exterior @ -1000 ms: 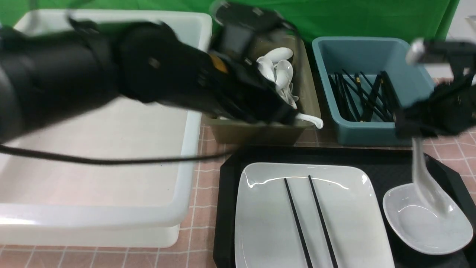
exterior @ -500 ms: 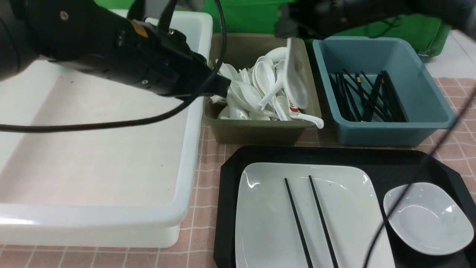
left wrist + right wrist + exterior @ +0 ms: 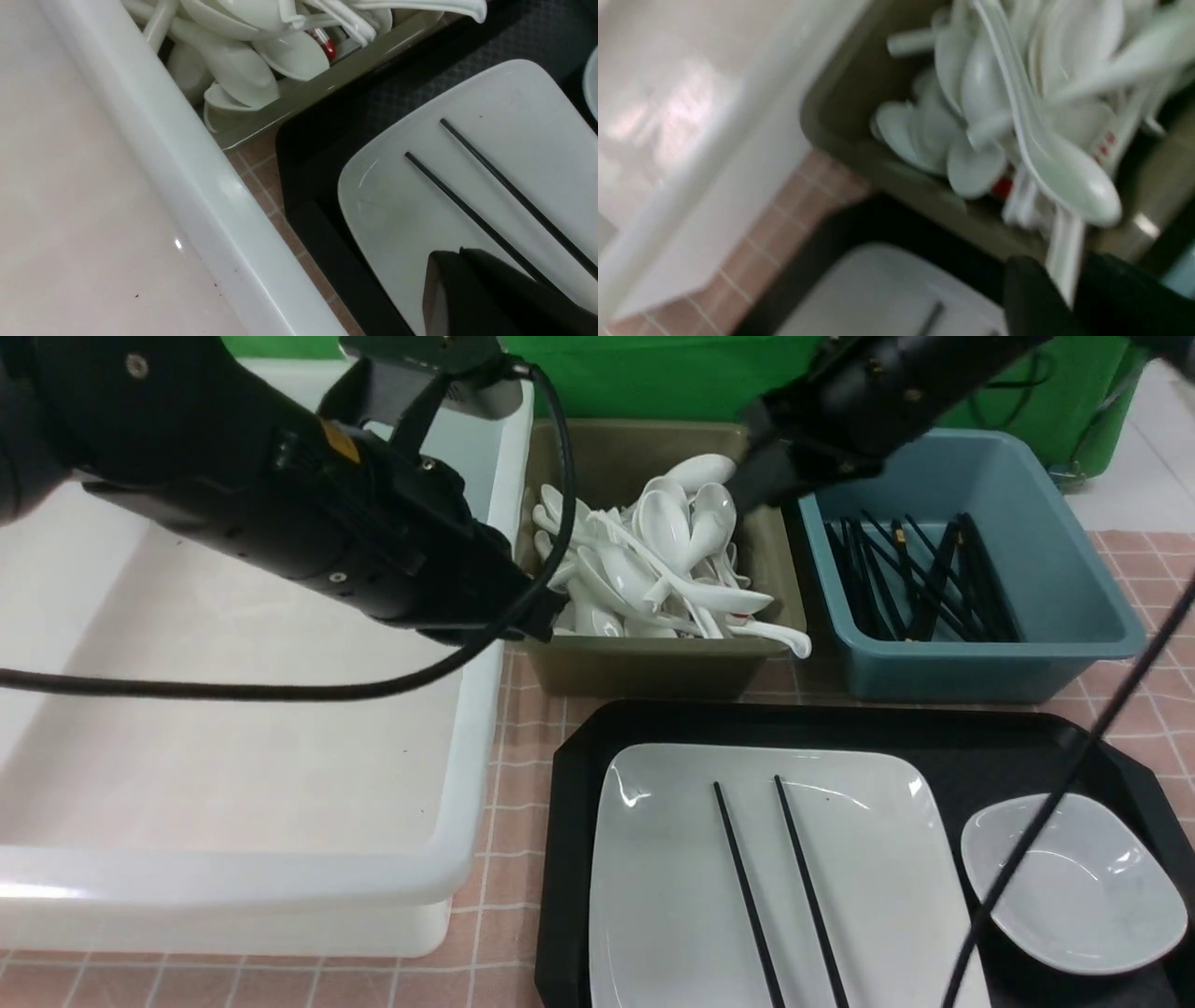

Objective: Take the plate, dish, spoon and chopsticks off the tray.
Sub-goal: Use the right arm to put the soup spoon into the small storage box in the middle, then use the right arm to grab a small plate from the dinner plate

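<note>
While the right hand [image 3: 752,490] hovers over the olive bin [image 3: 653,667] where spoons [image 3: 653,551] belong, its grip impossible to tell, the left hand [image 3: 451,256] hangs pressed together, chopsticks [image 3: 780,887] and plate [image 3: 672,896] not yet cleared.

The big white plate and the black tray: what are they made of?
The plate looks like glazed ceramic or melamine: glossy white, with sharp light reflections near its rim. The tray looks like moulded plastic: matte black, with a fine diamond texture in the left wrist view.
</note>
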